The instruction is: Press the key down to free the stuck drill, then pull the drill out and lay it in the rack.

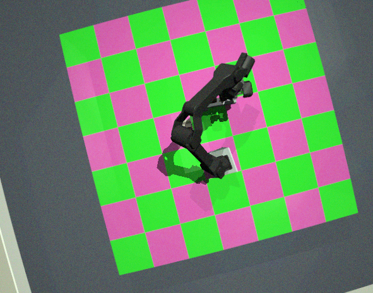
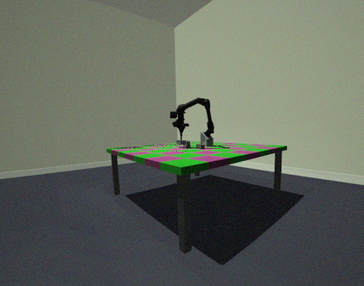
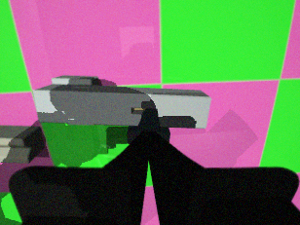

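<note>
My gripper (image 2: 181, 133) (image 3: 148, 136) is shut and points straight down over the long grey block. Its fingertips meet the dark crossbar of the upright key (image 3: 136, 132), with no gap visible. The key's stem runs down towards the block (image 3: 187, 105) (image 1: 212, 104). A small tan piece beside a dark part shows on the block just left of the stem; I cannot tell whether it is the drill. A cream stepped piece (image 3: 15, 142) (image 1: 185, 122), which looks like the rack, lies to the left. Arm and shadows hide much of the block from above.
The arm (image 1: 209, 91) arches above the cream piece and the block. Its pale base plate (image 1: 232, 161) stands on the checkered table (image 1: 288, 202). A low raised grey piece (image 3: 75, 81) shows behind the block's left end. Small blocks (image 2: 201, 146) show near the base.
</note>
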{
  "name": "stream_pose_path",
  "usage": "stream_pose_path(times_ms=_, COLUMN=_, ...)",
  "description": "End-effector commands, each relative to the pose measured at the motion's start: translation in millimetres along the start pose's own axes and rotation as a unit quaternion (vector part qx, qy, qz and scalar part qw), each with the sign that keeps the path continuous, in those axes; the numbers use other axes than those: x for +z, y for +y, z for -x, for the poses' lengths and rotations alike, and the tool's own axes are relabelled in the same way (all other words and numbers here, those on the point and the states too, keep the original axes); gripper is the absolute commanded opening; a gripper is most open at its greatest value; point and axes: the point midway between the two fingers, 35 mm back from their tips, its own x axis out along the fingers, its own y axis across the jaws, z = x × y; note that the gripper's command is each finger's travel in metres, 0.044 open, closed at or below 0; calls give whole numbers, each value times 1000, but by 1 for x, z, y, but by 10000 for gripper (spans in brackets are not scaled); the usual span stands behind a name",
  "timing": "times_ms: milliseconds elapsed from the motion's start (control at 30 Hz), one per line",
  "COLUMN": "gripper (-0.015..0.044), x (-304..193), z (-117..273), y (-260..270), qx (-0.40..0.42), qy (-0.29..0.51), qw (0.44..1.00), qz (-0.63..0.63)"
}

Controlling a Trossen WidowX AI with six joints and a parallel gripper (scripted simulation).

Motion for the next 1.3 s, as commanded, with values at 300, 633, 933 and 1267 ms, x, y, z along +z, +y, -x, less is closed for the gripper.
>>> stream_pose_path(times_ms=300, gripper=0, x=0, z=-6, y=0, qx=3, qy=2, qw=1000, qz=-2)
stream_pose_path(times_ms=633, gripper=0, x=1, z=-10, y=0, qx=3, qy=2, qw=1000, qz=-2)
stream_pose_path(times_ms=933, gripper=0, x=0, z=-13, y=0, qx=3, qy=2, qw=1000, qz=-2)
stream_pose_path(times_ms=1267, gripper=0, x=-3, z=-16, y=0, qx=3, qy=2, qw=1000, qz=-2)
